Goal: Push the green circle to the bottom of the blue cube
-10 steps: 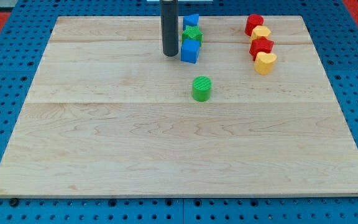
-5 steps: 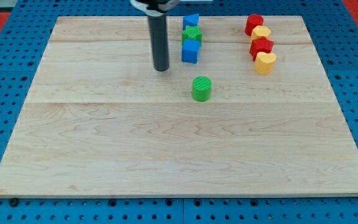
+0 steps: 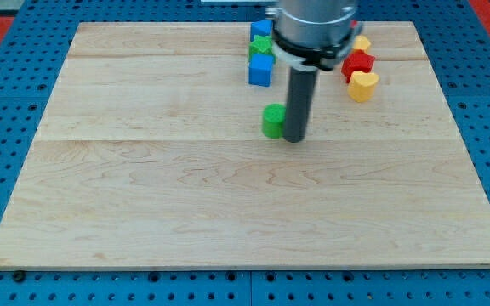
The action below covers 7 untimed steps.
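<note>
The green circle (image 3: 271, 121) is a short green cylinder on the wooden board, below the blue cube (image 3: 260, 70) with a gap between them. My tip (image 3: 295, 138) sits right against the green circle's right side and hides part of it. The blue cube is the lowest of a short column at the view's top: a blue block (image 3: 260, 29) above, a green block (image 3: 261, 47) in the middle.
At the view's top right stand a red block (image 3: 360, 62) and a yellow block (image 3: 363, 86), with a further yellow block (image 3: 362, 42) partly hidden behind the arm. The wooden board (image 3: 143, 187) lies on a blue pegboard.
My tip has moved from the left of the blue cube down and to the right, to the green circle's right side. The blocks have not visibly moved.
</note>
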{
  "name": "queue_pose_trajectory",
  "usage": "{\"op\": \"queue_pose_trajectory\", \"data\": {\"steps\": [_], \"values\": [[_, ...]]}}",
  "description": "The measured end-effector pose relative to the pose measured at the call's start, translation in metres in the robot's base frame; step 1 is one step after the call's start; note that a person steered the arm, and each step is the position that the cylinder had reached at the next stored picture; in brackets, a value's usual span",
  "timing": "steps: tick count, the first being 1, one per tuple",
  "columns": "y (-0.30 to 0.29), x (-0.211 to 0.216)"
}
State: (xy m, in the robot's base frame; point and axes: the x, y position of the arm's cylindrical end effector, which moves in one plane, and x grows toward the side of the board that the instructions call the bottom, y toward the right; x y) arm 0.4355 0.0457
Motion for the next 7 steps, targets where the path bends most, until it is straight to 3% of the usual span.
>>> {"op": "queue_pose_trajectory", "data": {"steps": [4, 7], "values": [[-0.046, -0.004], [-0.046, -0.032]]}}
